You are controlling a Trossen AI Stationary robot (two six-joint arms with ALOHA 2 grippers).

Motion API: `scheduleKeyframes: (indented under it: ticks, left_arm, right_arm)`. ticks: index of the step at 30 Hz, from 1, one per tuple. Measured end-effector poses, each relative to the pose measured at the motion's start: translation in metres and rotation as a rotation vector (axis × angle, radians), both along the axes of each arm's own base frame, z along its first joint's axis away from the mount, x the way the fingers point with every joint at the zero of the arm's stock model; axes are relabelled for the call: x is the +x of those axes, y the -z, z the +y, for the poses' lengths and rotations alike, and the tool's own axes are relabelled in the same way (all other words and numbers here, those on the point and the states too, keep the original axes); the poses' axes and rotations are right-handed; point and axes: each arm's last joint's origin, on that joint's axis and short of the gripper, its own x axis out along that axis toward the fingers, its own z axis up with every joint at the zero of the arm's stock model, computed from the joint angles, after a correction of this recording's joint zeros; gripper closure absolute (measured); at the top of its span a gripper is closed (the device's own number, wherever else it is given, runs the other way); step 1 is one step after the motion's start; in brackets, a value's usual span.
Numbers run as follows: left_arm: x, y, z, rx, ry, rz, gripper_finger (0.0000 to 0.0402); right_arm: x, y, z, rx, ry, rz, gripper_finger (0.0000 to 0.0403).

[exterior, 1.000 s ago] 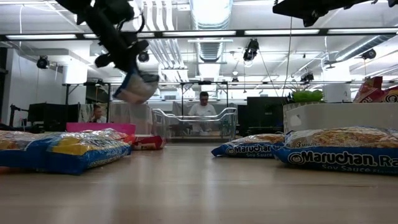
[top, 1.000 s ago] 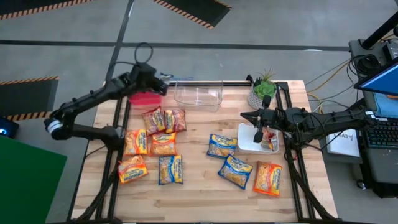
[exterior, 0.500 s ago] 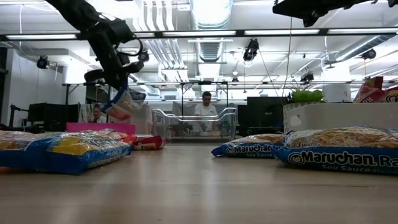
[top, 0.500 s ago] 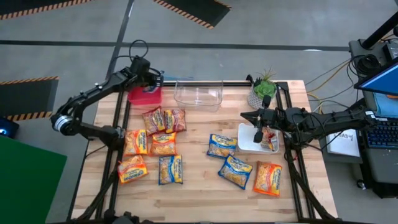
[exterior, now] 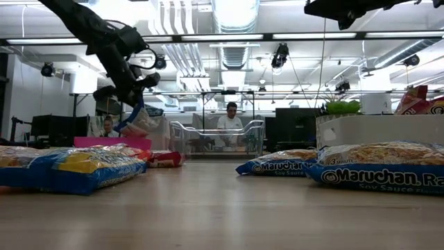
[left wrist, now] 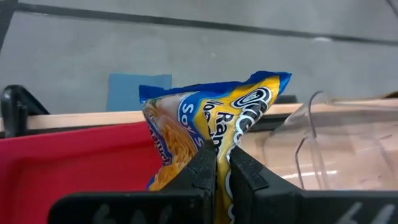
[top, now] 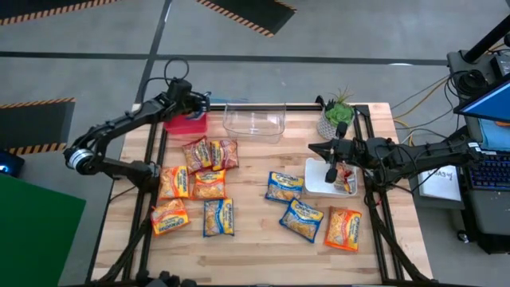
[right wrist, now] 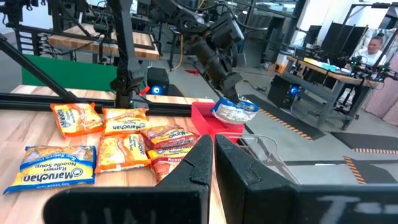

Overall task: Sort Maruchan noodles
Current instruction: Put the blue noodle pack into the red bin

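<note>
maruchan noodles [top: 210, 184] lie scattered flat across the wooden table [top: 255, 251]: a cluster of orange and red-marked packets on the left half, three blue-marked ones among them and toward the middle, and an orange one near the right front. one blue-marked packet [left wrist: 211, 127] hangs from the left gripper [left wrist: 222, 163], whose fingers [left wrist: 202, 168] are pinched tight on its upper edge; in the low view this packet [exterior: 137, 122] dangles in the air over the red bin [exterior: 111, 142]. from above, the left gripper [top: 194, 103] sits at the far left corner of the table, directly over the red bin [top: 187, 124], which stands just beside the clear plastic bin [top: 255, 121]. the right gripper [top: 330, 171] hovers over the white tray [top: 317, 185] near the right edge, fingers [right wrist: 202, 163] closed together with nothing between them; a red-marked packet [top: 346, 178] rests in that tray. a potted green plant [top: 336, 115] stands at the far right corner, behind the tray. in the room beyond the table, a person [exterior: 229, 122] sits at a desk.
</note>
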Motion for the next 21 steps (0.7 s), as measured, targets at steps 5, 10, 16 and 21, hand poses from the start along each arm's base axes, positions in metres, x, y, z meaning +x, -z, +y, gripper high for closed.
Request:
scheduleKeyframes:
  ticks: [5,10,16,21]
  left_arm:
    - [-0.001,0.011,-0.001,0.013,-0.018,-0.04,0.0401]
    - [-0.003,0.023,-0.004,-0.013,-0.034,-0.042,0.04]
    - [-0.004,0.028,-0.005,0.001,-0.045,-0.07,0.04]
    - [-0.004,0.033,-0.005,0.003,-0.058,-0.091,0.0399]
  right_arm:
    - [0.0,-0.004,0.0,0.018,0.001,-0.003,0.0394]
    - [0.0,-0.004,0.0,0.018,0.001,0.0,0.0394]
    - [0.0,-0.004,0.0,0.018,0.001,0.0,0.0394]
    - [0.0,-0.004,0.0,0.018,0.001,-0.001,0.0394]
